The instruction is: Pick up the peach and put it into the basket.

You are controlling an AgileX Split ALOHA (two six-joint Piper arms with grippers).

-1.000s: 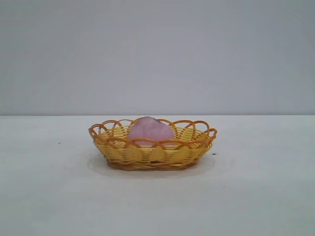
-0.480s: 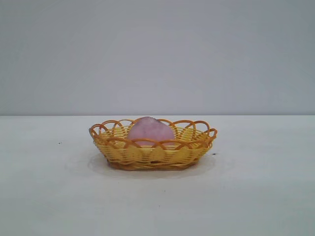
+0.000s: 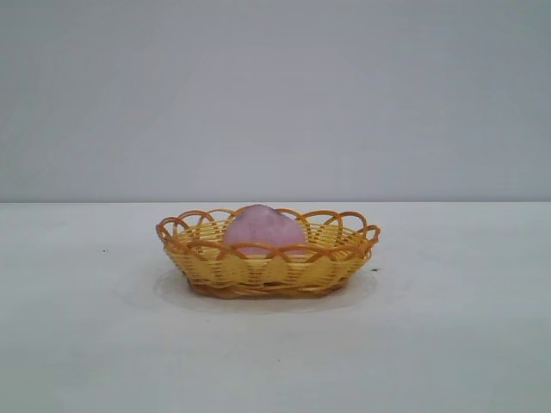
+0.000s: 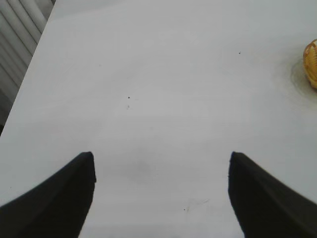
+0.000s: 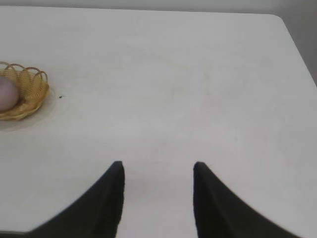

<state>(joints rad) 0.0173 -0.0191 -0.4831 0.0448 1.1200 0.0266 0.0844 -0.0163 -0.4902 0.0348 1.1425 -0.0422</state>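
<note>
We are holding our left tool [image 4: 161, 191] wide open over the bare white worktop [image 4: 148, 99], with nothing between its two dark fingers. We are holding our right tool [image 5: 157, 196] open too, but narrower, and it is empty as well. Both tools are staying well apart from the basket [image 3: 267, 268], which is sitting farther off in the middle of the worktop. The peach [image 3: 263, 229] is lying inside the basket, so we think the job is done. What could go wrong now? If we are reaching in again, we could be bumping the light basket and sliding it, or tipping the peach out over the low rim. We are counting one peach, one basket and two tools.
</note>
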